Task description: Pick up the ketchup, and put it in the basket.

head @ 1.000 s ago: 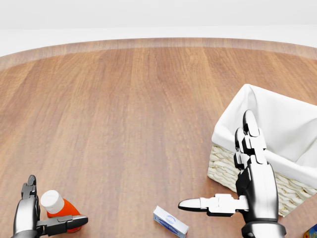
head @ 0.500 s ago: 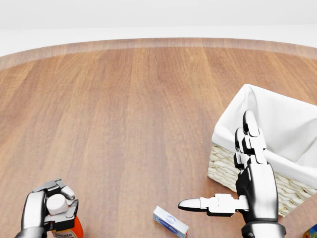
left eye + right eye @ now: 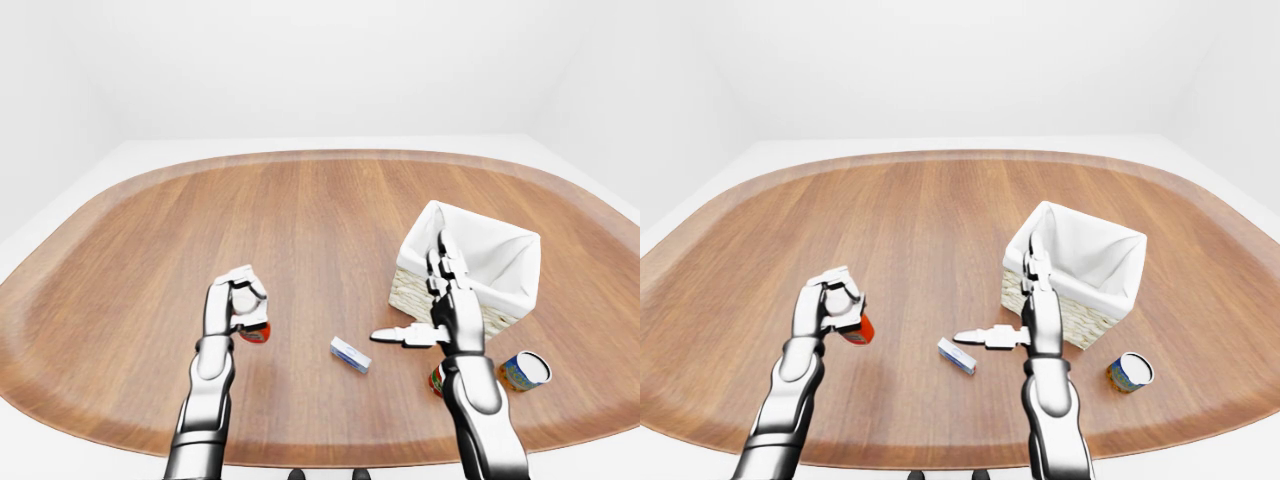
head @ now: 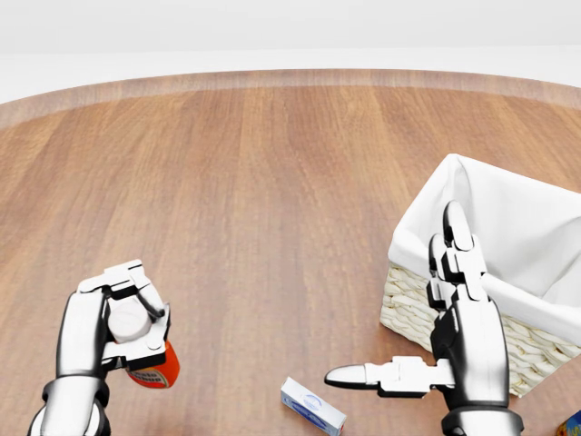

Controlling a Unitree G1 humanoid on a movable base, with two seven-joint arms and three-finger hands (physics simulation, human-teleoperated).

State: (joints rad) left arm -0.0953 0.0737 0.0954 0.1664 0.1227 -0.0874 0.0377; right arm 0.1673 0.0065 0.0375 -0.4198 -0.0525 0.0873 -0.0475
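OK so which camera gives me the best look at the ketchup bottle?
The head view: the ketchup bottle is largest there, white cap and red body showing inside the left robot hand, whose fingers close round it. Both eye views show it far smaller, only a red patch under the fingers.

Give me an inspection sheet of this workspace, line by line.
Surface: oval wooden table, bare across its upper part.
Job's things: ketchup held off the table in the left robot hand; basket with white lining, at the right.
Clutter: small blue-and-white box between the hands; tin can standing upright below the basket; a red item partly hidden behind the right arm.
Grippers: left robot hand closed round the ketchup's white cap end; right robot hand open, fingers spread beside the basket.
Cables: nothing seen.
Surroundings: plain white walls and floor.
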